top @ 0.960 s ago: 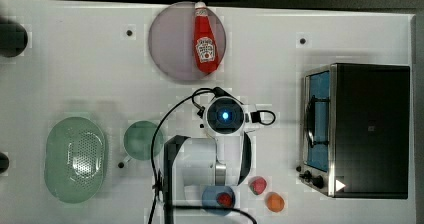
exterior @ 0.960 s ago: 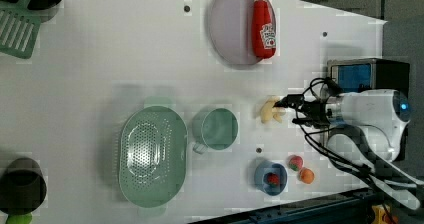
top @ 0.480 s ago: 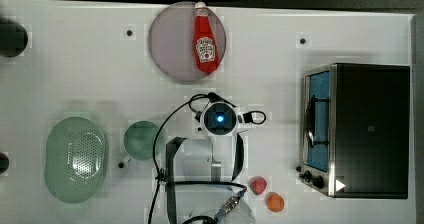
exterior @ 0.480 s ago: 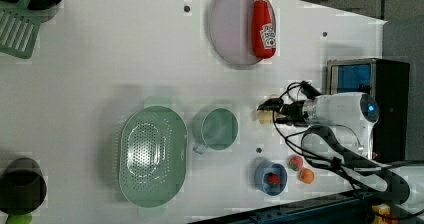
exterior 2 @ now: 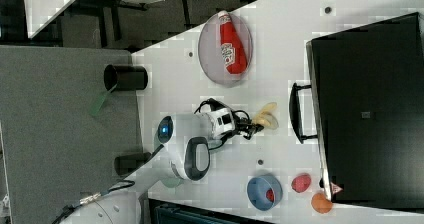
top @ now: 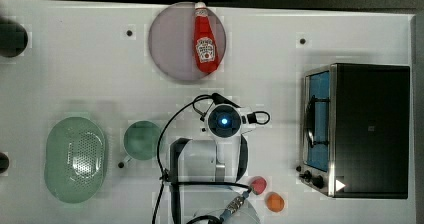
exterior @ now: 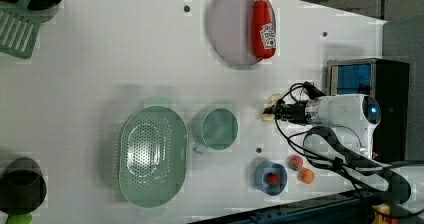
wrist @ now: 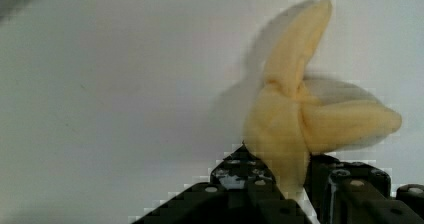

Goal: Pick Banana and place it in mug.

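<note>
Arm has dropped onto the banana [exterior: 270,109] since earlier, claw [exterior: 280,111] narrowing. Left view: mug [exterior: 216,129] off beyond the claw's tip, near. Right view: banana at the claw's tip. Wrist view: fingers [wrist: 272,196] clamped on banana stem; lift straight, keep grip firm.

I see my gripper [exterior 2: 251,126] at the banana [exterior 2: 266,116], which lies just beside the black oven's [exterior 2: 367,114] handle on the white table [exterior 2: 280,49]. The ketchup bottle [exterior 2: 230,44] rests on a grey plate [exterior 2: 212,46] well to the left of the oven's far corner; a blue bowl [exterior 2: 264,191], red fruit [exterior 2: 301,182] and orange ball [exterior 2: 321,202] sit by its near corner.
</note>
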